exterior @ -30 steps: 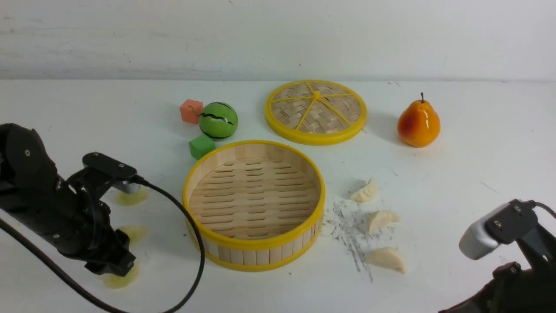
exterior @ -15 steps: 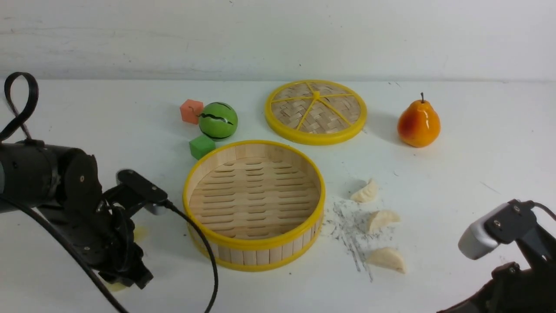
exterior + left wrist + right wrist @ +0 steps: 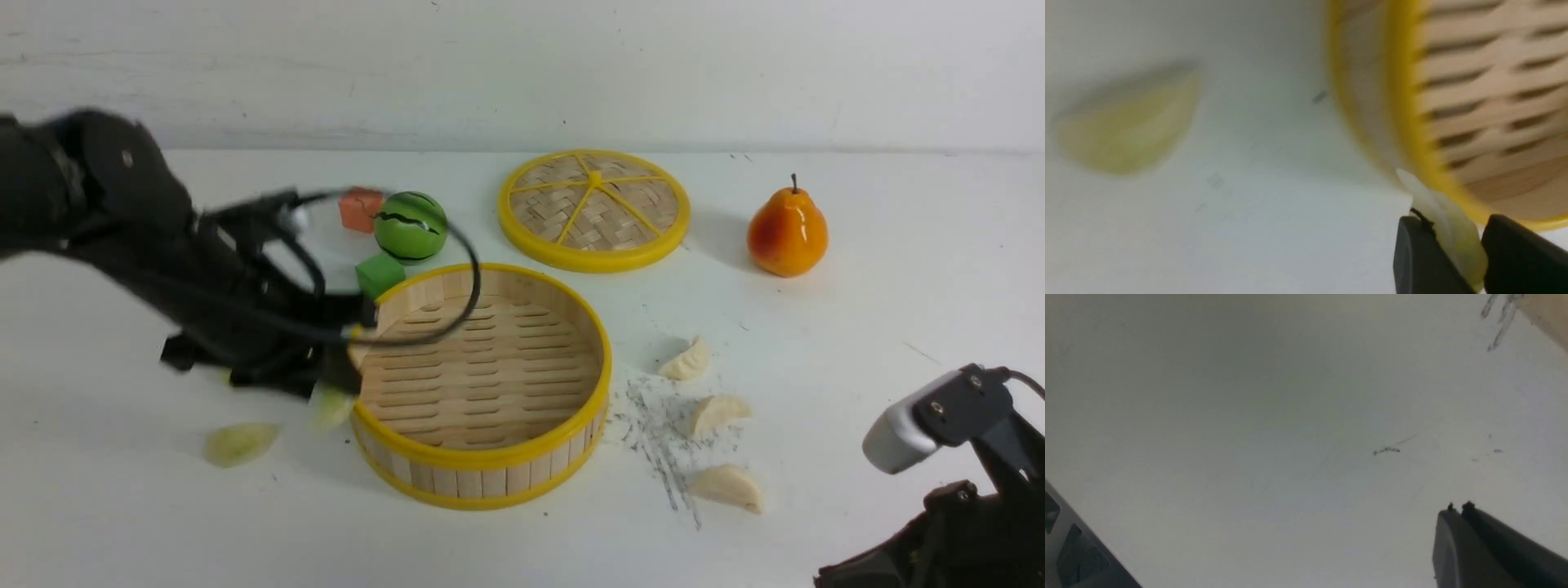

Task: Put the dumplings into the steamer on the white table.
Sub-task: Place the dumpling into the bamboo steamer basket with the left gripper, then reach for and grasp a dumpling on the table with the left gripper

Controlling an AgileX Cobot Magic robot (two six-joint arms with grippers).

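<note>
Just outside the left rim of the steamer (image 3: 490,456), a pale green dumpling (image 3: 331,406) is pinched between the two black fingers (image 3: 1414,261) of the left gripper (image 3: 1453,230), which is clamped across its thin edge. In the left wrist view it sits right against the yellow rim, but blur hides whether they touch. A second green dumpling (image 3: 239,443) lies flat on the white table (image 3: 882,327) a little farther left, apart from the basket. Three cream-white dumplings (image 3: 717,412) lie on the table to the steamer's right in a loose line from far to near, the two nearer ones beside a patch of dark grey scuff marks (image 3: 657,437). Every dumpling in view is outside the steamer's wooden wall. The left arm (image 3: 122,212) reaches in from the left, blurred, and its black cable (image 3: 472,282) loops over the steamer's far-left rim. A green cube (image 3: 379,273) sits just behind that rim, with a green striped ball (image 3: 411,226) and an orange cube (image 3: 360,208) behind it, close together. A flat woven lid (image 3: 593,209) with yellow spokes lies behind the steamer, and an orange pear (image 3: 787,232) stands upright to its right. The right gripper (image 3: 1457,507) hangs low at the near right with its fingers pressed together, over scuffed table.
</note>
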